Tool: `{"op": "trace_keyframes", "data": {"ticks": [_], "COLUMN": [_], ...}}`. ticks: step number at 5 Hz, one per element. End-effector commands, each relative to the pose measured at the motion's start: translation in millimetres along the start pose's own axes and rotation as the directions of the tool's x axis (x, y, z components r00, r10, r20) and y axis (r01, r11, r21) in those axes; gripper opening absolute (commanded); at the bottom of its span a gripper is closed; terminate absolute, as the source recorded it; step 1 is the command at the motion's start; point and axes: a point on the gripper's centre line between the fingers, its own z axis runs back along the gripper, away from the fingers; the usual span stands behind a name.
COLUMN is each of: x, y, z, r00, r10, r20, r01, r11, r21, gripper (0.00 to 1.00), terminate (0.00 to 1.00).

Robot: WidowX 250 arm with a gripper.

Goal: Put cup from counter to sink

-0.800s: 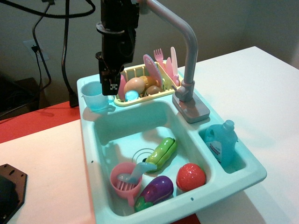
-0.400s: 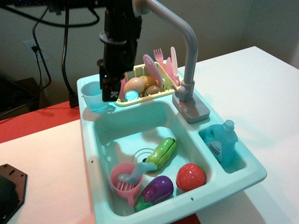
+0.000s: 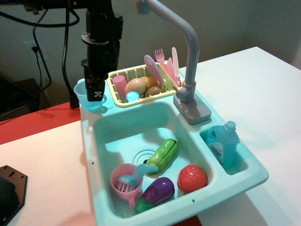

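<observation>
The light-blue translucent cup [image 3: 83,95] stands on the back-left corner of the turquoise counter [image 3: 84,123], its left side at the ledge's edge. My gripper [image 3: 96,92] hangs straight down onto the cup's right side, its dark fingertips [image 3: 97,95] at or inside the rim and touching the cup. The fingers overlap from this side, so I cannot tell how the jaws stand. The turquoise sink [image 3: 117,129] lies in front, to the right of the cup, with the tall grey faucet [image 3: 188,56] behind it.
In the basin lie a pink slotted cup with a blue spoon [image 3: 126,181], a green pea pod [image 3: 163,153], a purple eggplant [image 3: 157,190] and a red tomato [image 3: 192,179]. A yellow dish rack [image 3: 141,84] stands right of the cup. A blue bottle [image 3: 222,145] fills the side compartment.
My gripper moved left from the dish rack's edge onto the cup. The cup shifted a little to the left with it.
</observation>
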Motion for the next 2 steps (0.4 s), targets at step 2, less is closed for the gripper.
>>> {"op": "trace_keyframes", "data": {"ticks": [2], "x": [-18.2], "y": [10.3], "z": [8.0], "r00": [0.999], "r10": [0.005], "r20": [0.048], "r01": [-0.006], "r11": [1.0], "r21": [0.014], "gripper": [1.0], "terminate": [0.0]}}
